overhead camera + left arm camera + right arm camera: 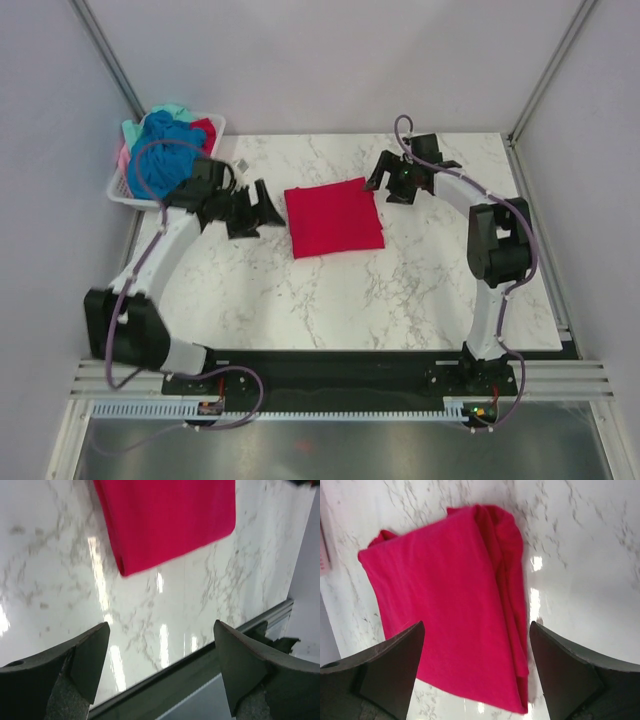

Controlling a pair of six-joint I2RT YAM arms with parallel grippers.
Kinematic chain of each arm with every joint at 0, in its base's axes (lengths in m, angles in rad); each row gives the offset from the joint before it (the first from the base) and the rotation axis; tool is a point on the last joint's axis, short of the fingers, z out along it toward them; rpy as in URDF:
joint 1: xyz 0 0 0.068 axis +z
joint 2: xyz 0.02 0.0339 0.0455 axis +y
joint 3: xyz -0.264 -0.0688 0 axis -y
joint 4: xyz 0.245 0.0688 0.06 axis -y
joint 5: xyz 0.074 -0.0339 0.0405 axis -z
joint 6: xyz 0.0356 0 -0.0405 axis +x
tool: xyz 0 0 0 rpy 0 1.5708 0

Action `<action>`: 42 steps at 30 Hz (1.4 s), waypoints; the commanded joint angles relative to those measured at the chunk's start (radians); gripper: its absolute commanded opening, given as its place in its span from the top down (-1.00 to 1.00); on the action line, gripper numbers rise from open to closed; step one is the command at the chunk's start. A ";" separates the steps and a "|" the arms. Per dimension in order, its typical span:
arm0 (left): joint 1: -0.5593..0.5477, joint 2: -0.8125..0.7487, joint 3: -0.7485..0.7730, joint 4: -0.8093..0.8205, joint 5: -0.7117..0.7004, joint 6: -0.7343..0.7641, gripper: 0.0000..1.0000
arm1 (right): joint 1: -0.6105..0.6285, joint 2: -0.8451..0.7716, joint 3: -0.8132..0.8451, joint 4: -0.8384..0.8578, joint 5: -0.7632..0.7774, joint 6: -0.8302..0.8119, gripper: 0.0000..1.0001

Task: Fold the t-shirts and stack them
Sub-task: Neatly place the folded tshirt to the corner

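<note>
A crimson red t-shirt [334, 217] lies folded into a flat rectangle in the middle of the marble table; it also shows in the left wrist view [165, 520] and the right wrist view [450, 605]. My left gripper [268, 208] is open and empty just left of it, above bare table [160, 660]. My right gripper [385, 180] is open and empty at the shirt's far right corner, with the folded cloth showing between its fingers [400, 665]. Bright blue [165, 150], teal [135, 130], pink [123, 160] and red [205, 130] t-shirts lie bunched in the white basket [125, 192].
The white slatted basket stands at the table's far left corner. Grey walls and metal posts enclose the table. A black rail [330, 365] runs along the near edge.
</note>
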 commanded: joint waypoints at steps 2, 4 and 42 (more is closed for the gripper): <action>0.002 -0.354 -0.334 0.138 -0.078 -0.037 -0.82 | -0.006 0.121 0.149 0.071 -0.036 -0.030 -0.87; 0.002 -0.502 -0.464 0.157 -0.123 -0.067 -0.82 | -0.006 0.187 0.201 0.059 -0.038 -0.032 -0.86; 0.000 -0.847 -0.594 0.134 -0.200 -0.045 -0.81 | -0.185 0.148 0.257 -0.133 0.421 -0.495 1.00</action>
